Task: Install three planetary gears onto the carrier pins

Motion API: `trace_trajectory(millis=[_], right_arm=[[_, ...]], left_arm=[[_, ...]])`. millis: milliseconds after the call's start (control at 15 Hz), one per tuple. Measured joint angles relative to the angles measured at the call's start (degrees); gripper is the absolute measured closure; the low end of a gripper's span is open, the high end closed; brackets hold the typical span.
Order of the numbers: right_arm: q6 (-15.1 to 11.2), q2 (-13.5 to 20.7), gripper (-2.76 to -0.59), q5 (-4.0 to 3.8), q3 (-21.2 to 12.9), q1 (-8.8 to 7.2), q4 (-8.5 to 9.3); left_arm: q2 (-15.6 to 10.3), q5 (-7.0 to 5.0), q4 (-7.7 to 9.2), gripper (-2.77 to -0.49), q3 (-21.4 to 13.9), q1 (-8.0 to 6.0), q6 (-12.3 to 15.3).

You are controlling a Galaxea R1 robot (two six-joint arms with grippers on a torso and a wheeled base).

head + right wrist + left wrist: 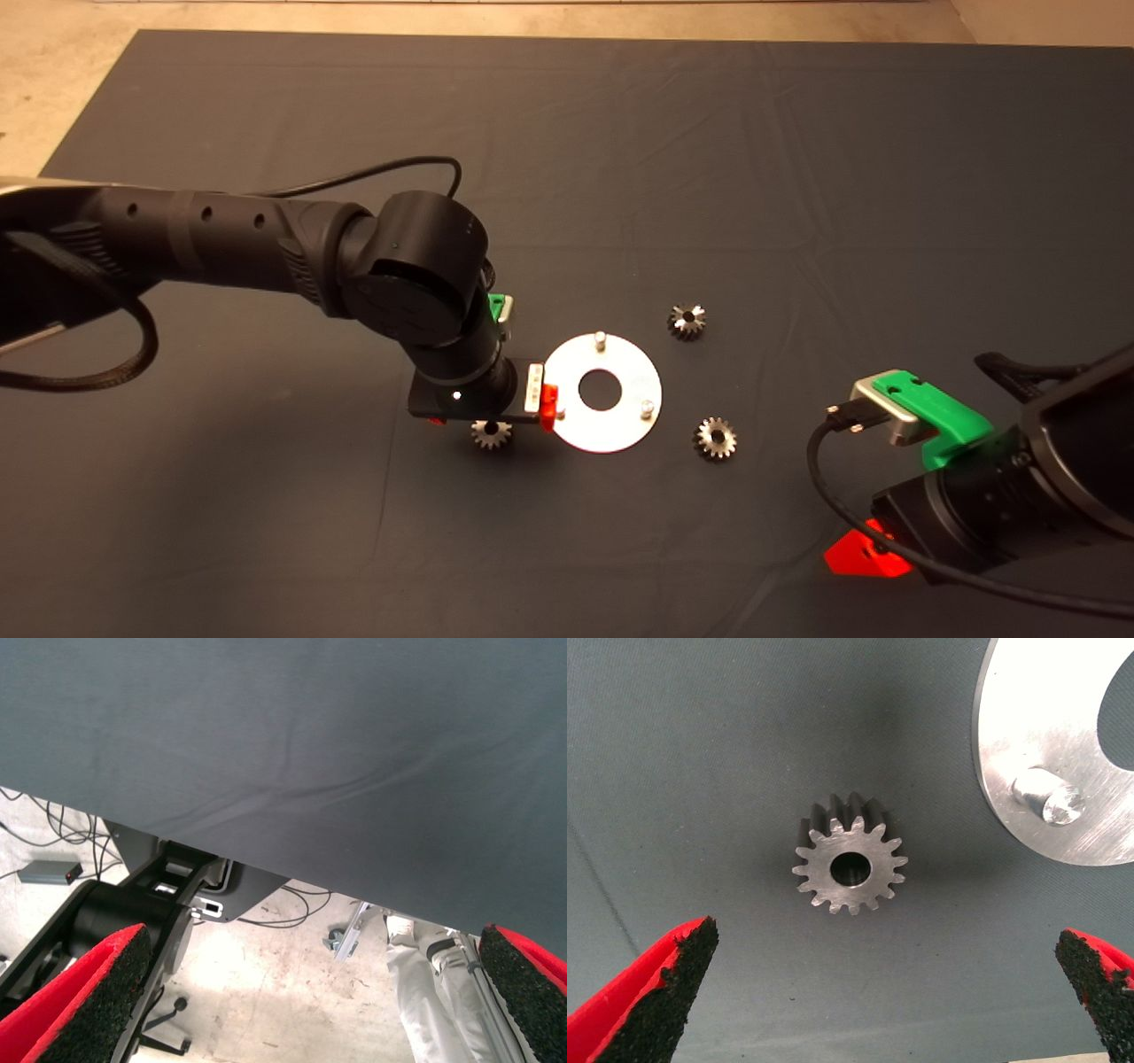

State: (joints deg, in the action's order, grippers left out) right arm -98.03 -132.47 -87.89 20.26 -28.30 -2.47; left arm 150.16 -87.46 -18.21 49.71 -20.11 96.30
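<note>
No gear is on a pin yet, so I log this as the first pick. My left hand (514, 416) hangs over the middle of the mat (567, 159), just off the near-left rim of the carrier disc (602, 392), directly above one planetary gear (850, 865). That gear lies flat, bore up, apart from the disc, and the left wrist view shows it centred between the wide-spread fingers (673, 992), nothing gripped. The second gear (687, 320) lies off the disc's far-right side and the third gear (716, 438) off its near-right side, both clear of it. My right hand (864, 556) waits at the near-right edge of the surface, spread wide and empty; its wrist view shows only the mat's edge, floor cables and a person's leg (416, 974) beyond. Next move, as I judge it: descend straight, close across the tooth tips, lift, then bring the bore over the nearest pin (1050, 800), which calls for fine alignment. In the head view I make out all three pins (600, 338); the third sits at the disc's left rim, just beside the left hand's red finger. Most of the left hand's fingers are hidden under the wrist in the head view, and the targeted gear is partly hidden there too.
</note>
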Motion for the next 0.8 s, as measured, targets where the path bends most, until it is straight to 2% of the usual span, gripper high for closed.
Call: trace_trajectory(millis=[267,667,800], right_arm=[[3.13,0.93,-2.76,0.05,1.57,0.01,0.00],[9.14,1.52,-2.76,0.05,7.90,0.03,-0.02],[9.84,1.54,-2.76,0.02,8.75,0.03,-0.02]], left_arm=[[0.00,0.00,-0.06,-2.77,0.08,0.00,-0.69],[0.03,0.02,-0.09,-2.77,1.24,0.63,-1.51],[0.04,0.02,-0.13,-2.77,2.42,1.32,-2.42]])
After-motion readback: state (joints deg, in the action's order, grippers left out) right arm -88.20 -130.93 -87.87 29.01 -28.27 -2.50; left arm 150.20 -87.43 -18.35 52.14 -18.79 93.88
